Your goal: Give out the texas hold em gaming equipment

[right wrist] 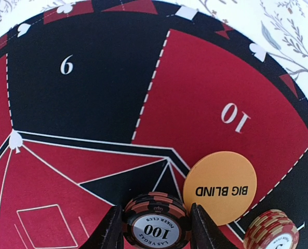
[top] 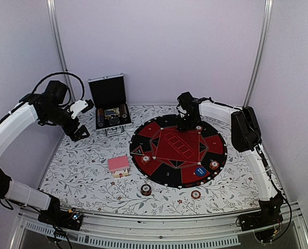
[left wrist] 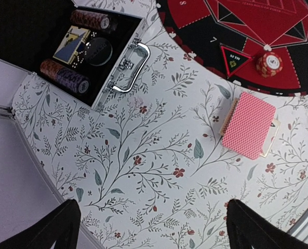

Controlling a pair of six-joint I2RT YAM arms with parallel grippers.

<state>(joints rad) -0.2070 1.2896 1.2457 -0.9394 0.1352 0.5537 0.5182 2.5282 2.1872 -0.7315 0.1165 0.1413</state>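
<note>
Your right gripper (right wrist: 156,231) is clamped on the 100 chip stack (right wrist: 156,207). Its fingers press both sides of that black-and-orange stack at the bottom centre of the right wrist view, over the round red-and-black mat (right wrist: 91,104). You cannot tell from here whether the stack rests on the mat.

The orange Big Blind button (right wrist: 220,187) lies just right of it, and a striped stack (right wrist: 272,233) sits in the lower right corner.

Your left gripper (left wrist: 152,218) is spread wide and grasps nothing above the flowered cloth (left wrist: 133,155). The pink-backed cards (left wrist: 249,124) lie at the right of that view, just below the mat's edge. The open case (left wrist: 24,31) is at the upper left.

From above, the blue button (top: 200,170) sits at the mat's lower right. A dark stack (top: 146,190) and a red stack (top: 196,194) lie on the cloth below the mat.
</note>
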